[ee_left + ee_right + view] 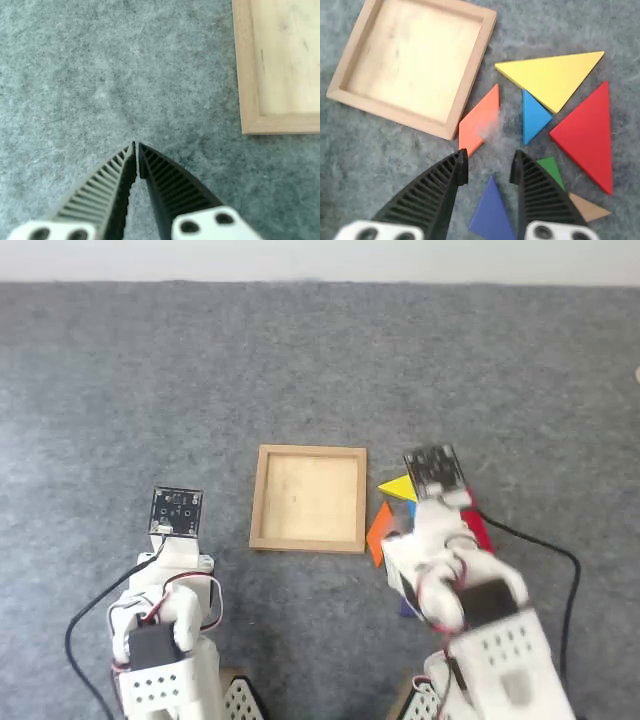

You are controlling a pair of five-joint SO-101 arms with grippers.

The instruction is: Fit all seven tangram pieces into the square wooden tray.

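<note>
**Plainly: tangram pieces (pixel 552 77) outside the wooden tray (pixel 258 495)**

The tray sits mid-table (pixel 100 360), with the seven pieces just beside it, toward the right edge. The right gripper (pixel 488 165) hangs spread above them. The left gripper (pixel 136 146), pinched closed on nothing, hangs toward the left edge.

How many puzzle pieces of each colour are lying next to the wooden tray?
Yellow piece: 1
Orange piece: 1
Light blue piece: 1
Red piece: 1
Green piece: 1
Tan piece: 1
Dark blue piece: 1
Total: 7 pieces
</note>
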